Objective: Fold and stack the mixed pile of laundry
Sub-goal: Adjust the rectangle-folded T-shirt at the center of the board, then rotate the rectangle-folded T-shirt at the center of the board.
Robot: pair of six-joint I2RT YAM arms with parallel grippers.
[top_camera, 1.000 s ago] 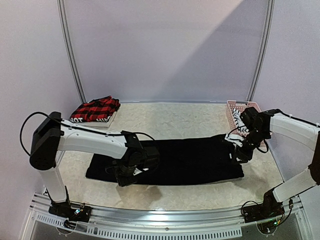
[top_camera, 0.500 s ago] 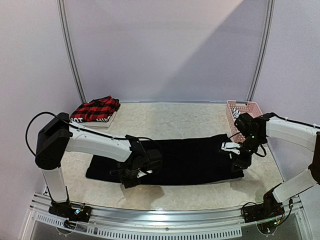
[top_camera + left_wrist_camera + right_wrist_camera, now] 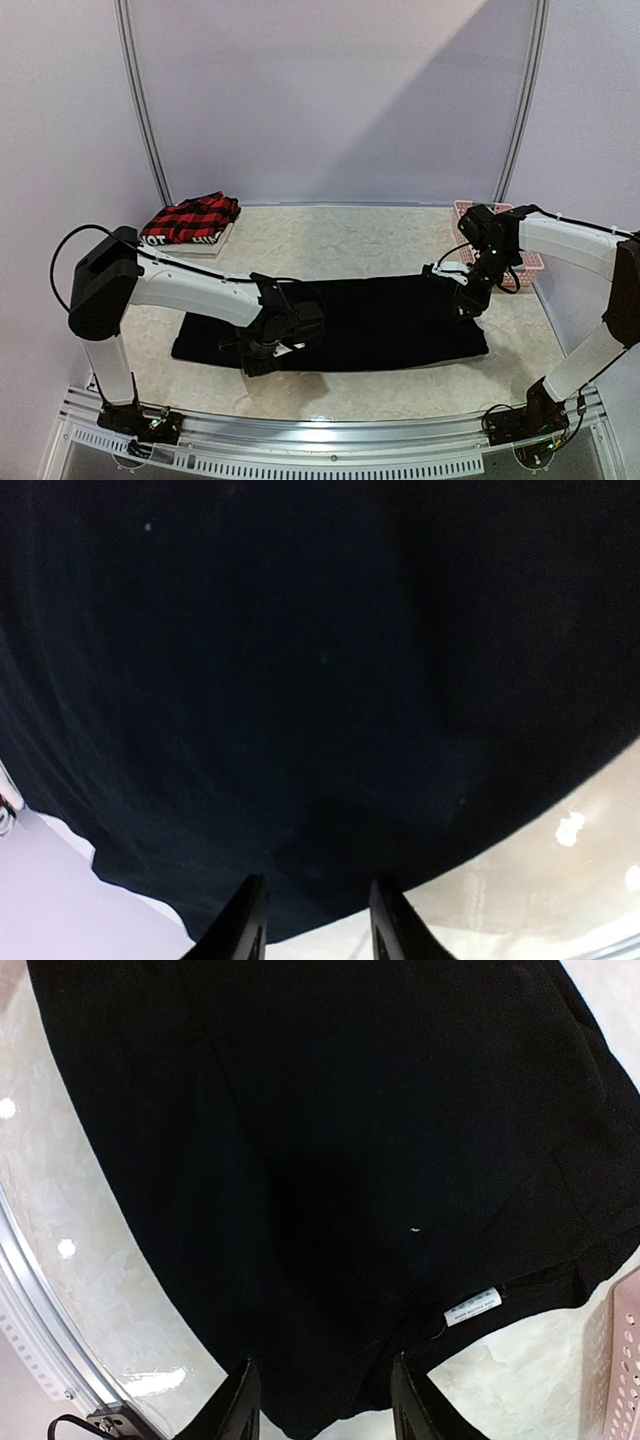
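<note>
A large black T-shirt [image 3: 380,320] lies spread flat across the middle of the table. My left gripper [image 3: 262,355] hangs low over the shirt's near hem, left of centre. In the left wrist view its fingers [image 3: 245,925] stand apart, with the edge of the black T-shirt [image 3: 320,680] just beyond them. My right gripper [image 3: 465,300] is over the shirt's right end. In the right wrist view it is open [image 3: 325,1405], with the T-shirt [image 3: 350,1160] and its white label [image 3: 472,1305] below. A red-and-black plaid piece [image 3: 192,217] rests folded at the back left.
The plaid piece sits on another folded garment with white lettering [image 3: 160,240]. A pink perforated basket [image 3: 505,210] stands at the back right, partly behind my right arm; its wall shows in the right wrist view [image 3: 622,1360]. The table's metal front rail [image 3: 320,440] runs along the near edge.
My right arm has shifted slightly back and to the left, over the shirt's right end. My left gripper has shifted slightly right along the near hem. The shirt lies as before.
</note>
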